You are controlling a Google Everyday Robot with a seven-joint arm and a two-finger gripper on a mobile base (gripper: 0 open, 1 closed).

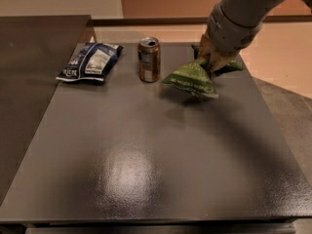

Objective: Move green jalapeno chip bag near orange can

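a: what could go wrong from here?

b: the gripper (210, 62) has its jaws pinched together on the middle of the green jalapeno chip bag (191, 80). the bag hangs below them and fans out toward the can side, tilted. its free lower corner reaches almost to the orange can (148, 58), which stands just past the bag on the side away from the jaws. if the jaws go much further that way, i'd expect the corner to nudge the can, and it's tall and narrow enough to tip.

a: and the hold itself?

b: it's a thin pinch on crinkly film, so the bag could slip out or swing on release.

a: how does the bag look?

b: crumpled green foil with pale lettering, wider at the bottom. going by the shadow beneath, it's just off the table (146, 169). the dark blue snack bag (90, 62) lies well beyond the can, far from the jaws.
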